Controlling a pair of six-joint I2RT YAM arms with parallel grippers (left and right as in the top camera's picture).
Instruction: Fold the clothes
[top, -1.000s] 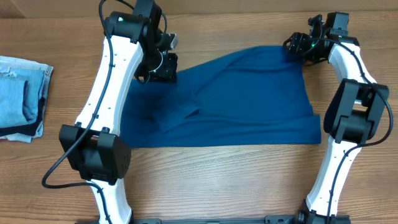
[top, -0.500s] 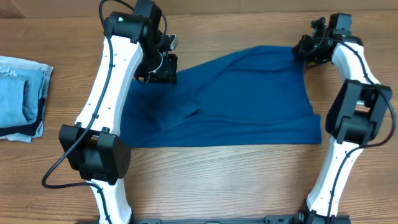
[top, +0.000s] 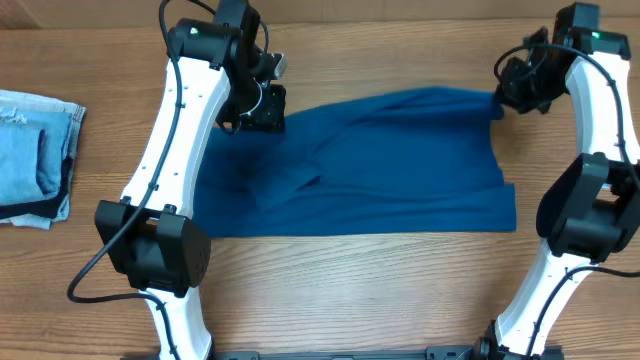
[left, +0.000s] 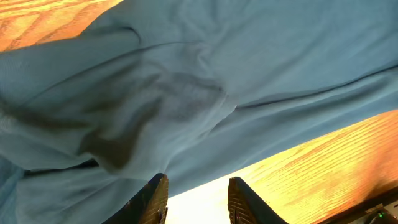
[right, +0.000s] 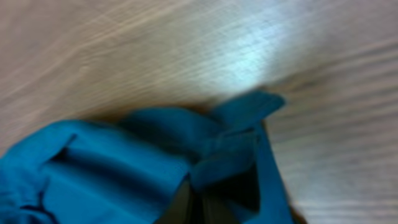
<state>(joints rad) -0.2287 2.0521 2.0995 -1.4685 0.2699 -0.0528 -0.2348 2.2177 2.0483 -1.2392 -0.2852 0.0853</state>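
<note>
The clothes are one deep teal-blue shirt (top: 380, 160) lying spread across the middle of the table, with creases near its left side. My right gripper (top: 503, 97) is shut on the shirt's far right corner, and that corner is drawn out to the right. In the right wrist view, bunched fabric (right: 124, 162) sits over the closed fingers of the gripper (right: 200, 199). My left gripper (top: 262, 108) hovers at the shirt's far left corner. Its jaws stand apart in the left wrist view (left: 198, 200), with bare table between them and the fabric (left: 186, 74) just beyond the tips.
A folded stack of pale blue denim (top: 35, 155) with a dark edge lies at the left edge of the table. Bare wooden table (top: 360, 290) runs along the front, between the two arm bases.
The right gripper has shut on the shirt's far right corner and moved right, stretching that corner out. The left arm has not moved.
</note>
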